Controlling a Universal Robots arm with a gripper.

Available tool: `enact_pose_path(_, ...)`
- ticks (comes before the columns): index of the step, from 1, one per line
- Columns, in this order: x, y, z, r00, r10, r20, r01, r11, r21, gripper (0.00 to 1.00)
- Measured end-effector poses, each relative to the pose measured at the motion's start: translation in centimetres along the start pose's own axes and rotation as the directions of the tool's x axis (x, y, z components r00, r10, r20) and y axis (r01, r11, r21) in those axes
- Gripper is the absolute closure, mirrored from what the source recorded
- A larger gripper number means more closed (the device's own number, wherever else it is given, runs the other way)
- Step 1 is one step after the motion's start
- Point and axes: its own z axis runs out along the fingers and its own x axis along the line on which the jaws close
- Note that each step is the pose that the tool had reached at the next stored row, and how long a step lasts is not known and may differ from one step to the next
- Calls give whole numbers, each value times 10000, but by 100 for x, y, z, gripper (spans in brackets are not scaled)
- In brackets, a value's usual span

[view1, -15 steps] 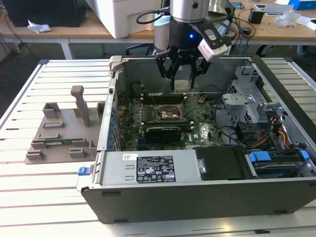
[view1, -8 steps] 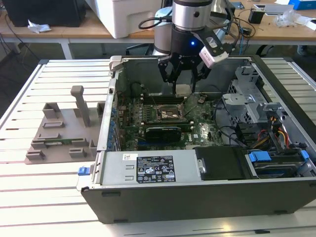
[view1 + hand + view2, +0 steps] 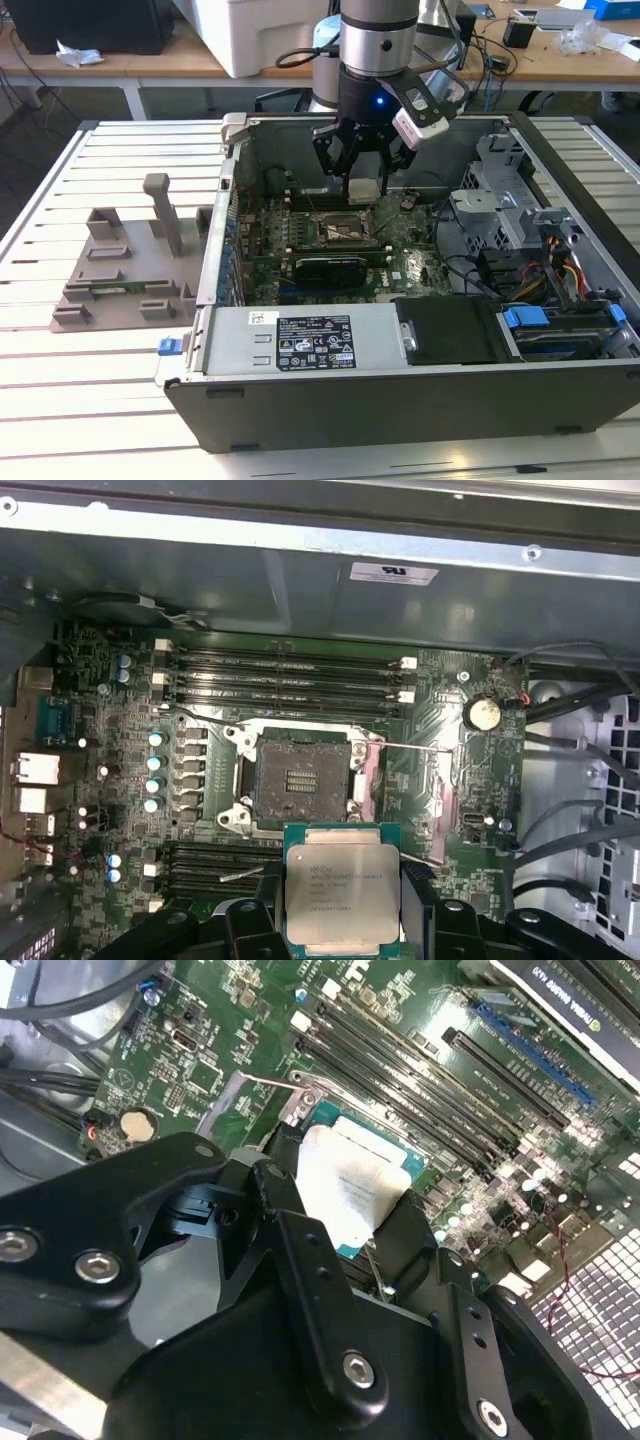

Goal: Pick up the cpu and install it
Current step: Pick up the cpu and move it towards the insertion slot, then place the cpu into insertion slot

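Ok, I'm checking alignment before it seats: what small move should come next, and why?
Probably shift the gripper sideways until the cpu sits squarely over the open socket, before lowering. In the first wrist view the held cpu appears offset to one side of the socket, not over it.

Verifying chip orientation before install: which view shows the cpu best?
First wrist view: the cpu faces the camera flat-on, gripped between the jaws. Second wrist view shows it glare-washed and partly behind the jaws. In the exterior view it is a small pale square under the arm.
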Motion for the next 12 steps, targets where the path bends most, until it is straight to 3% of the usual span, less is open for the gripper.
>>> enact_pose_path(10,0,0,4,10000,0,1,0,10000,-1,46)
enact_pose_path(12,0,0,5,9996,268,0,-268,9996,5,46)
